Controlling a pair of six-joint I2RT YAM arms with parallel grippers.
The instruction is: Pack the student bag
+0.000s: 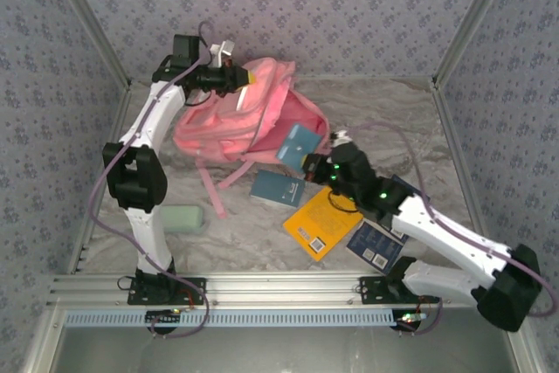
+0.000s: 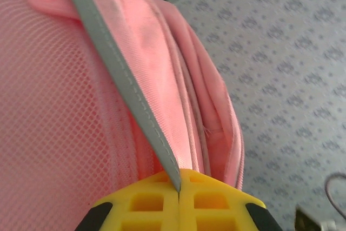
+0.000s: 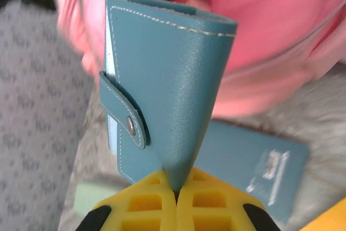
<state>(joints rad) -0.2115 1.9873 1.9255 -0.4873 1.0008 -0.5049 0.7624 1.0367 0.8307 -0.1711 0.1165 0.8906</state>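
- Top external: the student bag (image 1: 253, 115) lies slumped at the far middle of the table.
  - The left gripper (image 1: 234, 79) sits at the bag's far top edge, pinched shut on it.
  - The right gripper (image 1: 307, 162) is just beside the bag's near right side, clamped on a teal case (image 1: 297, 141).
  - A teal book (image 1: 278, 188), a yellow book (image 1: 321, 220) and a dark blue book (image 1: 377, 246) lie on the near side of the bag.
  - A pale green pouch (image 1: 182, 218) lies off the bag's near left.
- Left wrist: the left gripper (image 2: 179, 185) has its fingers together on a grey trim strip (image 2: 124, 74) that runs across the bag's pink mesh (image 2: 48, 112).
  - The cloth looks light and floppy, so it will likely sag and fold when lifted.
  - The stitched trim seems the firmest hold for keeping the mouth open.
- Right wrist: the right gripper (image 3: 175, 187) nips the teal case (image 3: 167, 79) by its lower corner. The case stands upright with its snap strap fastened, the bag (image 3: 270, 31) just behind it.
  - The cover looks stiff and smooth, and held by one corner it may pivot.
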